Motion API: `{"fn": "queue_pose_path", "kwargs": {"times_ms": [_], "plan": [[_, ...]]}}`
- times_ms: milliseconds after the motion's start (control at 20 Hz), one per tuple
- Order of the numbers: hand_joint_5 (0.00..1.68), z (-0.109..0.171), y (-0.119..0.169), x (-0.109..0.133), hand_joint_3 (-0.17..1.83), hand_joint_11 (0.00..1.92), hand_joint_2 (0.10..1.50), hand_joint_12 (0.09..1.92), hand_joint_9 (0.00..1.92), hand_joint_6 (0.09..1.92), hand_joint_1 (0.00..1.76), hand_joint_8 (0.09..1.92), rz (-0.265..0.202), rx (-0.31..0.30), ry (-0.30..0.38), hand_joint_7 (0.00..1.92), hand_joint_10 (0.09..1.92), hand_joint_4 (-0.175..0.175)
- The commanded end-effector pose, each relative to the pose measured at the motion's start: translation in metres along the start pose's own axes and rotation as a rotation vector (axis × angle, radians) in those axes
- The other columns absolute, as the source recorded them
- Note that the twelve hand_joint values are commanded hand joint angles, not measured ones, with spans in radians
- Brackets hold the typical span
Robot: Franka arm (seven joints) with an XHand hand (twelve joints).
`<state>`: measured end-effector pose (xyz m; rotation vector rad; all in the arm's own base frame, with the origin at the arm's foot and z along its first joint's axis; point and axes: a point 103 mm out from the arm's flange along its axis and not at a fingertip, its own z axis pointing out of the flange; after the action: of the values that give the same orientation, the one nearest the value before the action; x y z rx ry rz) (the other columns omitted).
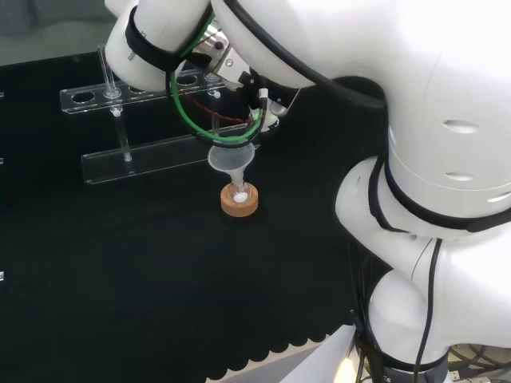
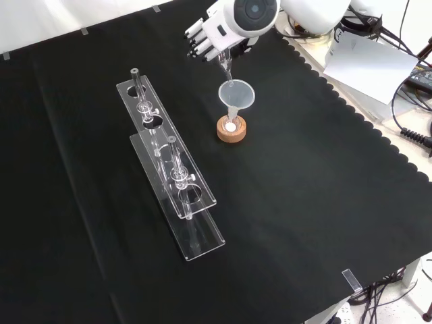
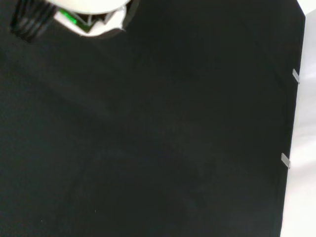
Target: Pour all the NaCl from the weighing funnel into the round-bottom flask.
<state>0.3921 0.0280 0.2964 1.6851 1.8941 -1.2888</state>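
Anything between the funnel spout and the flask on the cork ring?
A wide plastic funnel, set in the flask's neck. In the front view the weighing funnel hangs from the hand with its spout pointing down at the flask on the cork ring; white powder already lies at the ring's centre.

I count one cork ring [image 2: 231,131], two funnels [image 2: 236,95] above it, one clear rack [image 2: 172,179] holding two tubes [image 2: 177,174], and one hand [image 2: 208,34].
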Motion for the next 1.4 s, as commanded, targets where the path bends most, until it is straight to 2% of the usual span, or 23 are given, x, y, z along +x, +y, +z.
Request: {"fn": "queue_pose_path", "kwargs": {"times_ms": [50,400,750,1400], "plan": [[1.16,-0.0005,0.0000,-0.0006,0.79,0.35,0.63,1.32,0.69,0.93,1.10,0.62,-0.002,-0.001,-0.009,0.38,0.52,0.175],[1.16,-0.0002,-0.0002,-0.0001,0.79,0.34,0.63,1.32,0.69,0.93,1.10,0.62,-0.004,-0.002,-0.010,0.38,0.52,0.175],[1.17,-0.0055,-0.0010,0.0029,0.79,0.34,0.63,1.32,0.69,0.93,1.10,0.62,0.004,0.005,-0.045,0.38,0.52,0.175],[1.17,-0.0045,-0.0008,0.0018,0.79,0.34,0.63,1.32,0.68,0.93,1.10,0.62,0.005,0.007,-0.068,0.38,0.53,0.175]]}}
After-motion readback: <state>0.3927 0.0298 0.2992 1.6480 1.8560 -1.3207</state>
